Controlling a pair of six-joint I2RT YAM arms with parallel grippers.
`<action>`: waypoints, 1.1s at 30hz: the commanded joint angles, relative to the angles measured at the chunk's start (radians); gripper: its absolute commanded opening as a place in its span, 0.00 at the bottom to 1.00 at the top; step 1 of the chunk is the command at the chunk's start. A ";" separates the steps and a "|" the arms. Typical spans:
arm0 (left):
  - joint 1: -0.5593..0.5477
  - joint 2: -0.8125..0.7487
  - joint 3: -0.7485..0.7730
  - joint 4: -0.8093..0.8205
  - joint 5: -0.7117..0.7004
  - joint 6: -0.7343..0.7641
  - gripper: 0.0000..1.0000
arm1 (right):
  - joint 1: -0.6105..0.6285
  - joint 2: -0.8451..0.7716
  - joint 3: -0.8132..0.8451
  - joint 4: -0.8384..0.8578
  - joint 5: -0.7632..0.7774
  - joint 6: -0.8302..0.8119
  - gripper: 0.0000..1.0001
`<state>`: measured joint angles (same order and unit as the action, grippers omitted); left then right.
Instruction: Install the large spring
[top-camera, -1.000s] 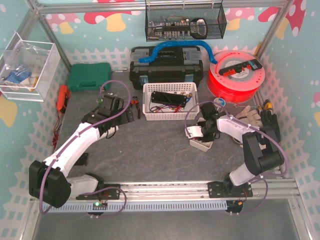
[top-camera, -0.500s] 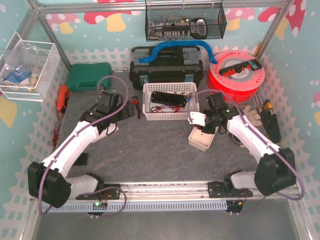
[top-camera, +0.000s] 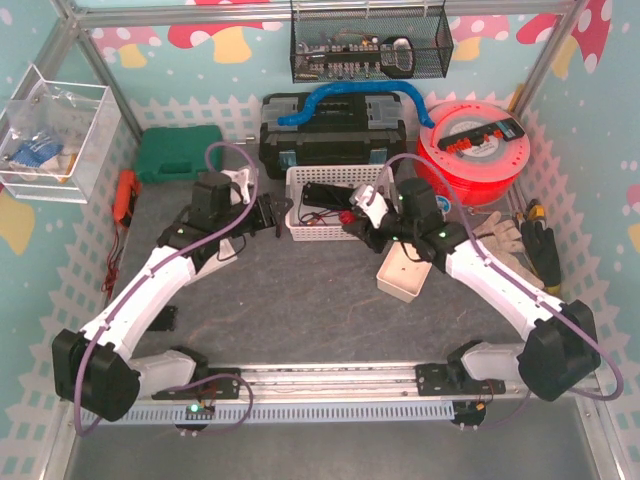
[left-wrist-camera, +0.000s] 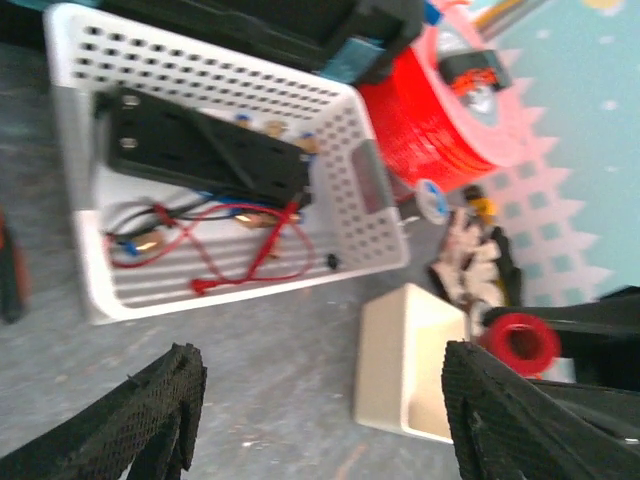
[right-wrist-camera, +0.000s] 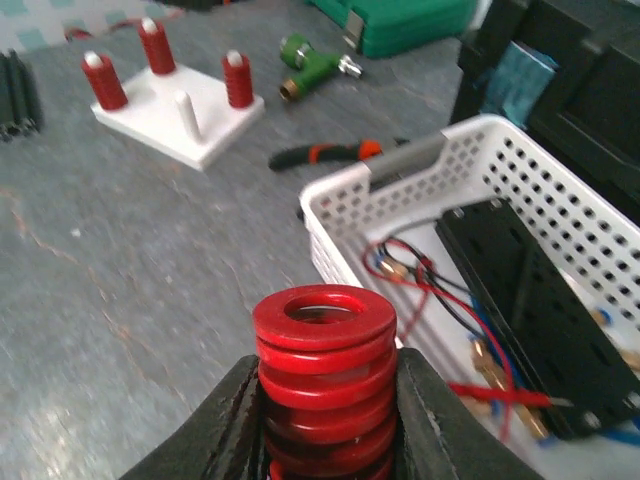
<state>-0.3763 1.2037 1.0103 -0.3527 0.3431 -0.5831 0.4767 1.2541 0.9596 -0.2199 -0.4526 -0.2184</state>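
1. L gripper (left-wrist-camera: 320, 380): jaws spread wide, nothing btwn them. It hangs over the grey table (top-camera: 300, 310), just left of the white basket (top-camera: 335, 236).
2. Peg base (right-wrist-camera: 178, 118): white, flat on the table, far left in the R wrist view. 3 pegs carry small red springs; 1 peg is bare white. A green fitting (right-wrist-camera: 315, 62) lies behind it, and pliers (right-wrist-camera: 325, 155) lie just beside the basket's corner.
3. Basket holds a black block (left-wrist-camera: 200, 150) w/ red & blue wires.
4. R gripper (right-wrist-camera: 325, 365): clamped on the large spring (right-wrist-camera: 322, 320), one finger each side. The spring is red, tipped well over towards level, end coils sticking out past the fingertips. It's held in the air at the basket's front edge, well apart from the peg base.
5. Cream box (top-camera: 403, 283): open top, on the table near the basket's front-right corner, under the R arm.
6. Red spool (top-camera: 470, 150): back right.
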 joint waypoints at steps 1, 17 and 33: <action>-0.013 -0.017 -0.015 0.143 0.192 -0.018 0.65 | 0.067 0.041 -0.009 0.250 0.039 0.171 0.00; -0.079 0.100 0.032 0.146 0.323 0.002 0.57 | 0.209 0.162 0.045 0.386 0.082 0.130 0.00; -0.079 0.146 0.045 0.100 0.332 -0.009 0.45 | 0.252 0.165 0.046 0.400 0.107 0.043 0.00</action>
<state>-0.4530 1.3399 1.0168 -0.2440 0.6453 -0.5949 0.7155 1.4197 0.9668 0.1299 -0.3473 -0.1394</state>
